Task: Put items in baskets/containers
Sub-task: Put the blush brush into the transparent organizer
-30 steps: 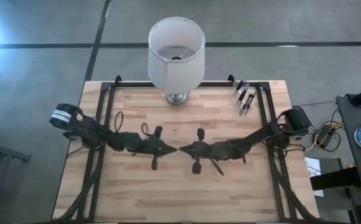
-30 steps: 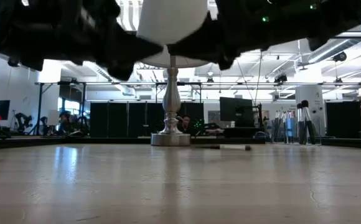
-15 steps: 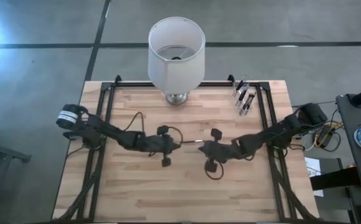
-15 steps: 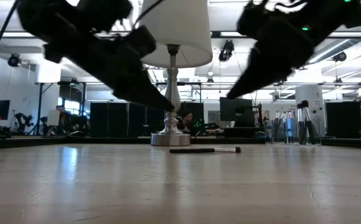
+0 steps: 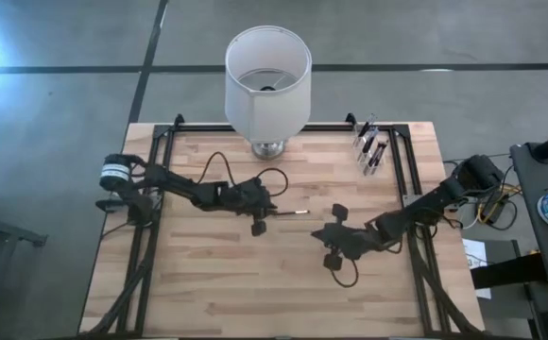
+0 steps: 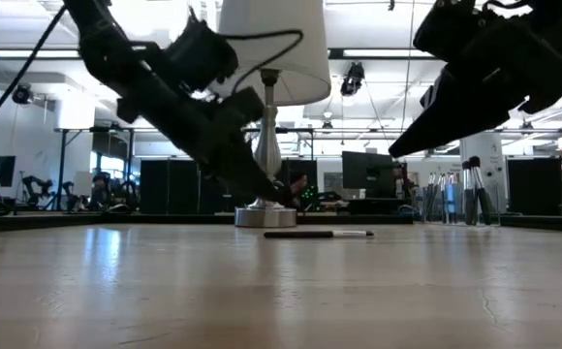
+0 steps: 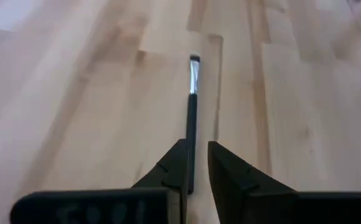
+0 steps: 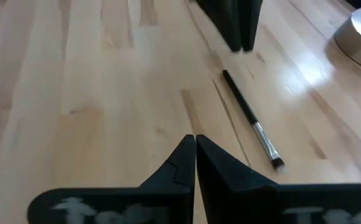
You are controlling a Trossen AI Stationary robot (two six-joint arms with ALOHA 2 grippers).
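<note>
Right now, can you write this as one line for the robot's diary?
left tool: slightly open at brush handle end | brush: flat on table | right tool: shut, off brush

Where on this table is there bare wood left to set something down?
Free: the near strip of the table, below both arms, and the far-left corner beside the lamp. Crowded: the middle, where the left tool sits at the loose brush and the right tool hangs nearby; the cup of brushes fills the far-right corner.
</note>
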